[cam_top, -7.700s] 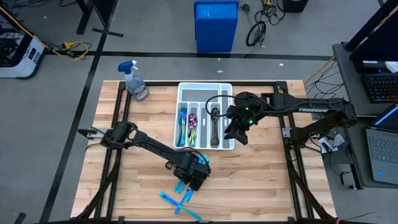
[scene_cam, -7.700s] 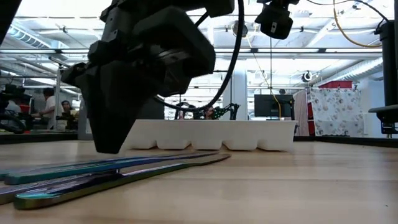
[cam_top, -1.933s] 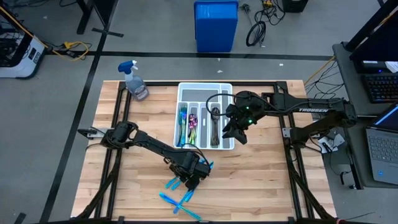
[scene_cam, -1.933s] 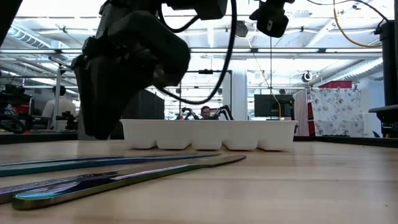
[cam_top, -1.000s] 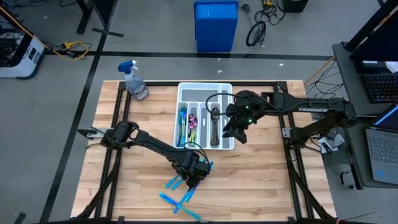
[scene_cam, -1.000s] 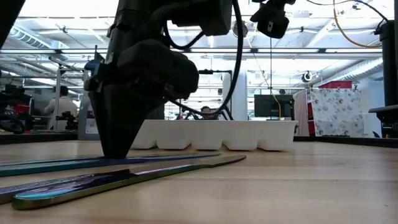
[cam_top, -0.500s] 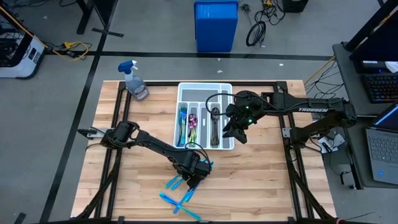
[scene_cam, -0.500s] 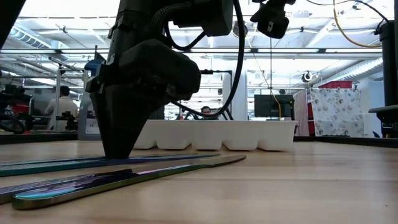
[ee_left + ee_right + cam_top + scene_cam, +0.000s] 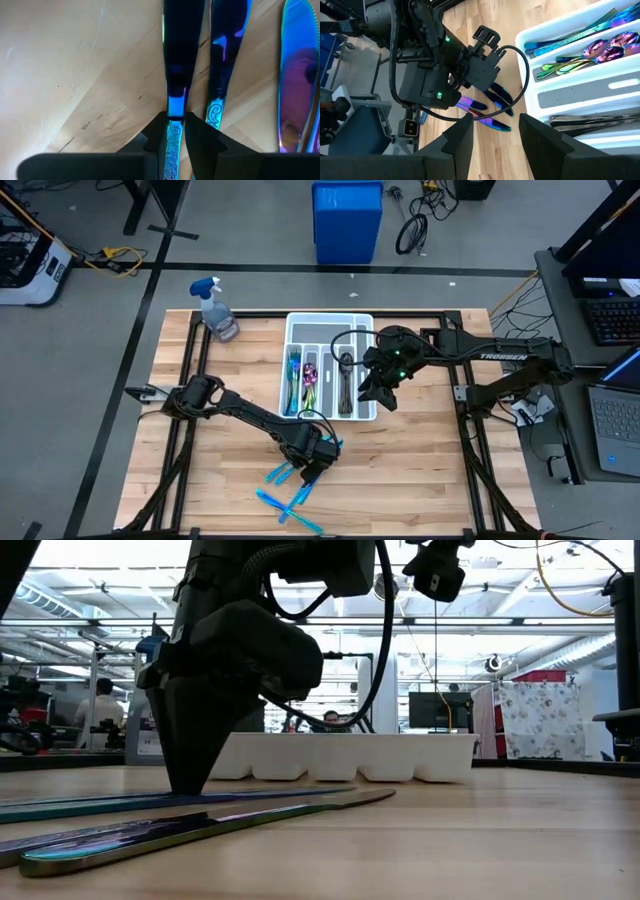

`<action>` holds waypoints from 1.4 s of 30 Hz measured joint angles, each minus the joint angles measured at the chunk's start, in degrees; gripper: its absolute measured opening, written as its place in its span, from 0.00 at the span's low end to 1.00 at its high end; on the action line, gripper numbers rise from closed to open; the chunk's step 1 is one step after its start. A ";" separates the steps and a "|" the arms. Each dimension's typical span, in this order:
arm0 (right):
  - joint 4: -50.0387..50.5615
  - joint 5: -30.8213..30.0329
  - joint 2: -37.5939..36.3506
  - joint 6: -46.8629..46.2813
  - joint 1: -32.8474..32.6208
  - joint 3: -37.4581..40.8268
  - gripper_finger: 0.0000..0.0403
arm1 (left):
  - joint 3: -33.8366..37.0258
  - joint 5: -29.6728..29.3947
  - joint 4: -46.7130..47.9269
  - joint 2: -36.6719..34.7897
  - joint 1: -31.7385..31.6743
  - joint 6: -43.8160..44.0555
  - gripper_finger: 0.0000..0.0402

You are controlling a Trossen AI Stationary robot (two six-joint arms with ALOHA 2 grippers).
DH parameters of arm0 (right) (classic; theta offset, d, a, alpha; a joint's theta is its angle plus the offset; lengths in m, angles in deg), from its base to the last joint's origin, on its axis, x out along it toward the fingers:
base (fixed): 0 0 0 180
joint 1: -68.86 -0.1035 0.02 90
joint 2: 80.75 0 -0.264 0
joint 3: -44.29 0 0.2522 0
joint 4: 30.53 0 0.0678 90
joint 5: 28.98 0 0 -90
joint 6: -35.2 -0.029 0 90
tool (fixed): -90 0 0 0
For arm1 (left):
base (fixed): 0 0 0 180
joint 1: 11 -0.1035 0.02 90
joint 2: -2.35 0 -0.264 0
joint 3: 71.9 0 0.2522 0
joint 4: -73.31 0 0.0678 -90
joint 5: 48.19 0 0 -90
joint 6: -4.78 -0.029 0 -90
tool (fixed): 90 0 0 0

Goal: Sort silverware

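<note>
Several iridescent blue knives lie flat on the wooden table near its front edge. One knife [image 9: 182, 50] runs between the fingers of my left gripper [image 9: 174, 120], which points down at the table [image 9: 312, 468] and is shut on it. Two more knives [image 9: 225, 55] [image 9: 295, 80] lie beside it. My right gripper [image 9: 495, 145] hangs open and holds nothing above the right side of the white tray [image 9: 330, 318]. The tray holds forks, small spoons and dark spoons in its compartments. My left gripper pinches the knife's patterned handle [image 9: 173, 131] between its two fingers, one on each long edge. The fingers [image 9: 190, 780] come from above, point down and lie across the knife. The knife lies flat on the table [image 9: 100, 804].
A spray bottle [image 9: 217, 310] stands at the table's far left corner. Another knife [image 9: 200, 830] lies in front of the left gripper, toward the near edge. More blue cutlery [image 9: 292, 510] lies crossed close to the near edge. Bare wood [image 9: 420, 470] shows to the right.
My left gripper has sunk to the table among the knives and has since kept in place. Some knives by it have shifted a little.
</note>
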 joint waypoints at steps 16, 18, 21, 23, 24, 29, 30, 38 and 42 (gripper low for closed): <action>0.00 0.00 0.00 0.15 0.00 0.01 0.35 | 0.00 0.64 1.14 0.02 -0.04 -0.02 0.02; 0.00 0.00 0.00 0.15 0.00 0.01 0.35 | 0.00 0.92 1.13 0.02 -0.02 -0.02 0.02; 0.00 0.00 0.00 0.17 0.00 0.01 0.35 | 0.00 1.56 1.09 0.02 -0.02 -0.02 0.02; 0.00 0.00 0.00 0.17 0.00 0.01 0.35 | -0.12 1.66 1.23 0.02 -0.02 -0.02 0.02; 0.00 0.00 0.00 0.17 0.00 0.01 0.35 | -0.49 1.66 1.71 0.08 -0.02 -0.07 0.02; 0.00 -0.02 0.00 0.30 0.00 0.01 0.35 | -1.80 1.71 3.31 0.09 -0.02 -1.15 0.01; 0.00 0.00 0.00 0.40 0.00 0.01 0.35 | -2.10 1.71 3.97 0.09 -0.02 -1.33 0.01; -0.17 -0.02 0.00 0.42 0.00 0.01 0.35 | -2.71 1.73 5.03 0.09 -0.02 -1.59 0.01; -0.24 -0.02 0.00 0.41 0.00 0.01 0.35 | -2.73 1.86 5.23 0.09 -0.02 -1.25 0.01</action>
